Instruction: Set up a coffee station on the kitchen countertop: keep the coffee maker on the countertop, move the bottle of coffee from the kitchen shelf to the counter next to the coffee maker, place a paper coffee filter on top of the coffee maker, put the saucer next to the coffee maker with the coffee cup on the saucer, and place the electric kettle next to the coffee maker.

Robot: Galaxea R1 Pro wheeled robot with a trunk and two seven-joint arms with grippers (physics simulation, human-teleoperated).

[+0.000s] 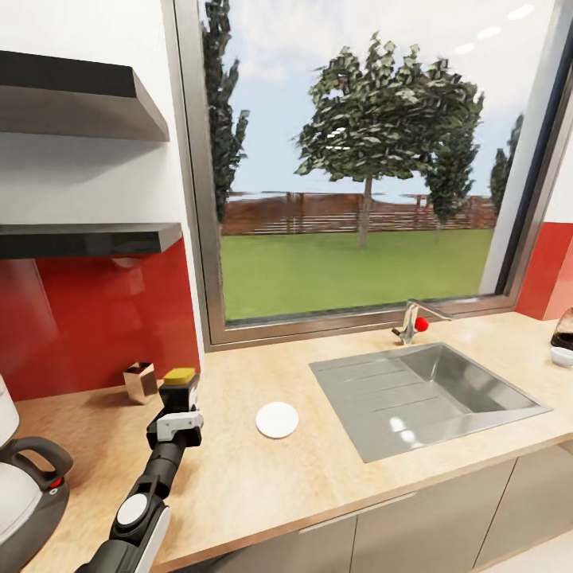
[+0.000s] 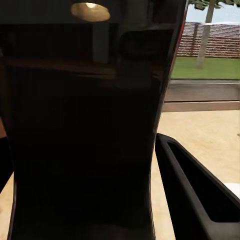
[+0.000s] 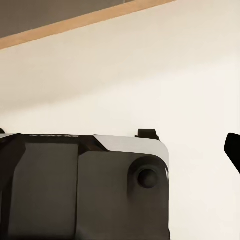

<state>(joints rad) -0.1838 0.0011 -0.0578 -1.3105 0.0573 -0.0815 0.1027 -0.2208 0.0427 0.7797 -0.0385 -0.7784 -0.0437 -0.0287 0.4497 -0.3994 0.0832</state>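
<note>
My left gripper (image 1: 178, 395) is shut on the bottle of coffee (image 1: 179, 376), a dark jar with a yellow top, over the kitchen countertop (image 1: 239, 477) below the thin kitchen shelf (image 1: 95, 237). In the left wrist view the jar (image 2: 85, 125) looms dark beside one finger (image 2: 195, 195). The coffee maker (image 1: 24, 493) stands at the near left, cut off. The saucer (image 1: 277, 419) lies bare to the jar's right. The electric kettle (image 1: 563, 333) shows at the far right edge, a small white thing at its foot. Coffee cup and paper coffee filter are out of view. My right gripper's one visible fingertip (image 3: 232, 150) hangs wide, holding nothing.
A shiny copper-coloured cup (image 1: 140, 382) stands by the red backsplash just left of the jar. A steel sink (image 1: 430, 398) with a red-knobbed tap (image 1: 414, 322) fills the counter's right half. A thicker dark board (image 1: 72, 91) hangs above the shelf. A big window (image 1: 358, 159) sits behind.
</note>
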